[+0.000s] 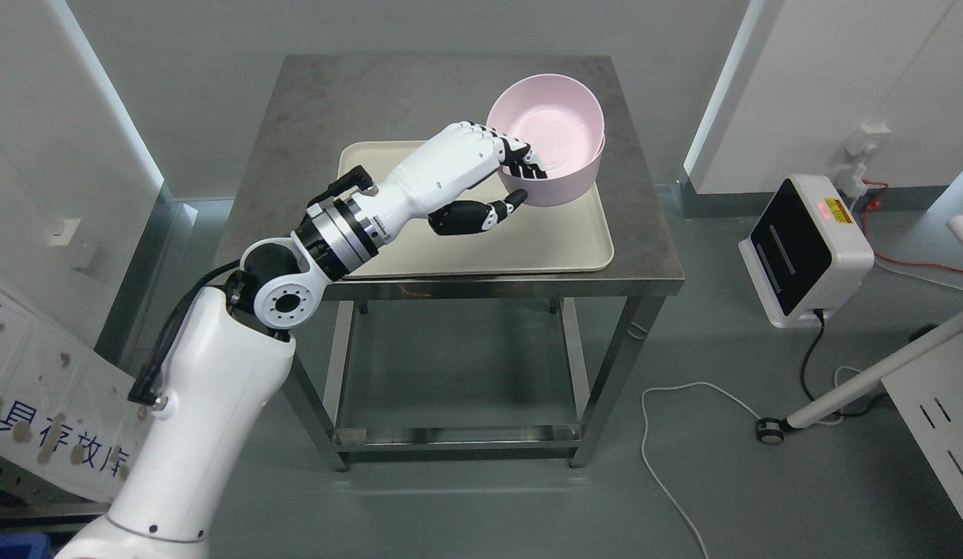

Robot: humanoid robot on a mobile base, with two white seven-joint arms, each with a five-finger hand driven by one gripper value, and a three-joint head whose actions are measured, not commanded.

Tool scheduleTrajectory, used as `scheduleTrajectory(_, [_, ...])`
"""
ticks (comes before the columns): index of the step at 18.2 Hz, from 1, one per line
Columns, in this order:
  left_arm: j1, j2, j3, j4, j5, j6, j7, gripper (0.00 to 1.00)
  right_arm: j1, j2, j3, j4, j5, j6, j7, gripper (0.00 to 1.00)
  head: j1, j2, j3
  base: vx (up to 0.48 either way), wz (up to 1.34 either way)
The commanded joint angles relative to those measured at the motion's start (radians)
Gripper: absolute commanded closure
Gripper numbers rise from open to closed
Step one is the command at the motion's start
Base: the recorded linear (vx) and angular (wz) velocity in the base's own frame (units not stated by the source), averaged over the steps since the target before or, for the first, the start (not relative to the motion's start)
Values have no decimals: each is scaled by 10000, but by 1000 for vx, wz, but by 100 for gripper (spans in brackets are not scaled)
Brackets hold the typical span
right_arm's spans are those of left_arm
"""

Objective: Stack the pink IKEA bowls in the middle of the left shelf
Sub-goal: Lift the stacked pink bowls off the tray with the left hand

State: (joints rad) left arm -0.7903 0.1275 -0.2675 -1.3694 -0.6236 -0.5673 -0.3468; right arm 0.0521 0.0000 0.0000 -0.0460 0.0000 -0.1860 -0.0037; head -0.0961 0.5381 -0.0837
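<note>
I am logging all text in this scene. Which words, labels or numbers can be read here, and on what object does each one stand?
White banner, lower left: large Chinese characters, cut off by the frame edge and stained, not readable with certainty.
White box device on the floor: small yellow label, too small to read.
Pink bowls, tray, table, left hand: no text visible.

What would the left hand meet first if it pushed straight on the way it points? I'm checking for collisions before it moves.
The left hand points up and to the right, and its fingers already hook over the near rim of the pink bowl. Going on, it would likely press that bowl's wall first, though depth is unclear.
</note>
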Motion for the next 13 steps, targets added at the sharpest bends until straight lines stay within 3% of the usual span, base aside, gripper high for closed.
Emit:
scheduleTrajectory(1, [433, 443, 1908, -1324, 8, -601, -137, 97, 1, -175, -92, 0, 77, 3, 67, 0, 0, 0, 0, 0, 0])
scheduleTrajectory(5, [448, 566, 2306, -1324, -8, -968, -137, 96, 1, -175, -92, 0, 77, 3, 67, 0, 0, 0, 0, 0, 0])
scheduleTrajectory(9, [815, 842, 2811, -1324, -23, -2181, -167, 96, 1, -175, -107, 0, 77, 3, 67, 0, 0, 0, 0, -14, 2])
scheduleTrajectory(13, [1351, 720, 3227, -1324, 8, -2181, -167, 96, 1, -175, -92, 0, 77, 3, 67, 0, 0, 0, 0, -36, 7])
